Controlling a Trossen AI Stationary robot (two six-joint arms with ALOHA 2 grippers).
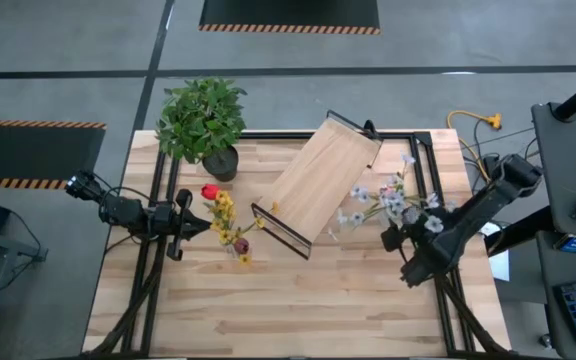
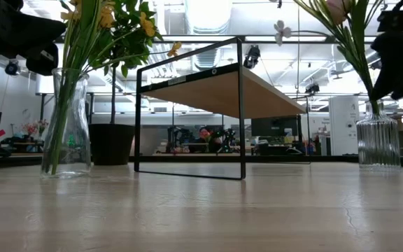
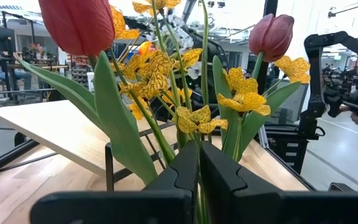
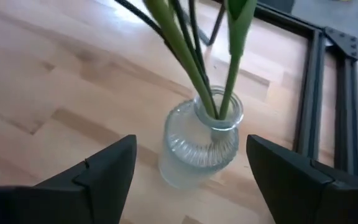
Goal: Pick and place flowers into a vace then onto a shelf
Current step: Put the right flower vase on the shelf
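Left gripper (image 1: 196, 226) sits at 9 o'clock of the table, jaws pinched shut on the stems of the flowers (image 1: 226, 222) (red tulip, yellow blossoms) that stand in a clear vase (image 2: 66, 126). Left wrist view shows the fingers (image 3: 179, 180) pressed together around thin stems, with red and maroon tulips and yellow speckled blossoms right above.

Right gripper (image 1: 405, 243) is at 3 o'clock, jaws spread wide, hovering above a ribbed glass vase (image 4: 201, 146) holding green stems; fingers (image 4: 107, 171) either side, not touching the glass. White-bluish flowers (image 1: 393, 203) spread from that vase toward the shelf.

Shelf (image 1: 318, 178) stands at table centre, skewed diagonally, pale board on a black frame, between the two vases. Potted plant (image 1: 204, 120) at 11 o'clock, just behind the left bunch.
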